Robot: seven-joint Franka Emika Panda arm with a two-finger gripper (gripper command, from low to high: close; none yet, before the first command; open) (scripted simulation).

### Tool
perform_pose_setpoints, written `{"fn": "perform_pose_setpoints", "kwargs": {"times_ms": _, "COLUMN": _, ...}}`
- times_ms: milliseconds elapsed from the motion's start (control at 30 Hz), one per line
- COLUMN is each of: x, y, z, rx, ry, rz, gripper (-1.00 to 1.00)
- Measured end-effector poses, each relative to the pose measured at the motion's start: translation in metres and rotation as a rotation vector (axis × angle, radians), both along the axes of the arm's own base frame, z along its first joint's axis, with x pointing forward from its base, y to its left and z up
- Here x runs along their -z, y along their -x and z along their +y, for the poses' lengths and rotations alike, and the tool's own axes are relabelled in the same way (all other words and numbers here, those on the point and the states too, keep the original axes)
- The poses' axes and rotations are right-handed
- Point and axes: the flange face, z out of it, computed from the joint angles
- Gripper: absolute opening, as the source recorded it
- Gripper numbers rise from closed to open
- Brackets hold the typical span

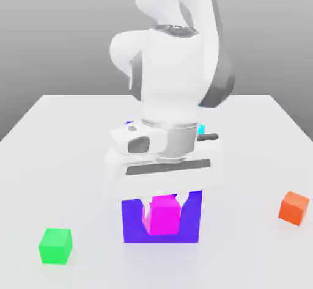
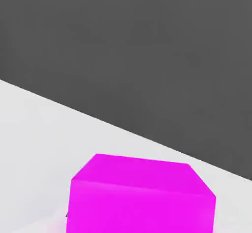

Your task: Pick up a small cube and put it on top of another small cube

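- The white robot fingers (image 1: 164, 213) are closed on opposite sides of a small, plain magenta-pink cube (image 1: 162, 215), which sits between their tips; we cannot tell how high it is above the pale, smooth counter (image 1: 244, 245).
- Our main worry is a slip: the cube could twist or drop if the fingers pinch it unevenly or we move fast.
- A large, blue-purple block (image 1: 191, 223) shows behind the fingers; if we swing low, the cube could knock it.
- A small, bright green cube (image 1: 55, 246) lies toward the exterior view's left of the fingers, and a small, orange-red cube (image 1: 293, 208) toward its right, both well apart from them.
- A small, cyan cube (image 1: 201, 129) peeks out beyond the fingers, partly hidden by the arm.
- Letting go off-centre over another cube would likely tip our stack.
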Motion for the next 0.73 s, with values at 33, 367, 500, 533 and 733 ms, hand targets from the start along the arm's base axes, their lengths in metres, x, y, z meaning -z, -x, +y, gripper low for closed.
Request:
{"fn": "perform_pose_setpoints", "kwargs": {"times_ms": 33, "x": -0.005, "y": -0.003, "z": -0.021, "rx": 0.004, "ry": 0.010, "rz": 0.000, "gripper": -1.00}}
{"fn": "perform_pose_setpoints", "kwargs": {"times_ms": 367, "x": 0.022, "y": 0.046, "z": -0.168, "rx": 0.032, "ry": -0.032, "rz": 0.152, "gripper": -1.00}}
{"fn": "perform_pose_setpoints", "kwargs": {"times_ms": 500, "x": 0.064, "y": 0.065, "z": -0.165, "rx": 0.007, "ry": -0.083, "rz": 0.218, "gripper": -1.00}}
{"fn": "perform_pose_setpoints", "kwargs": {"times_ms": 533, "x": 0.075, "y": 0.066, "z": -0.164, "rx": 0.005, "ry": -0.086, "rz": 0.221, "gripper": -1.00}}
{"fn": "perform_pose_setpoints", "kwargs": {"times_ms": 733, "x": 0.111, "y": 0.068, "z": -0.164, "rx": 0.006, "ry": -0.088, "rz": 0.226, "gripper": 1.00}}
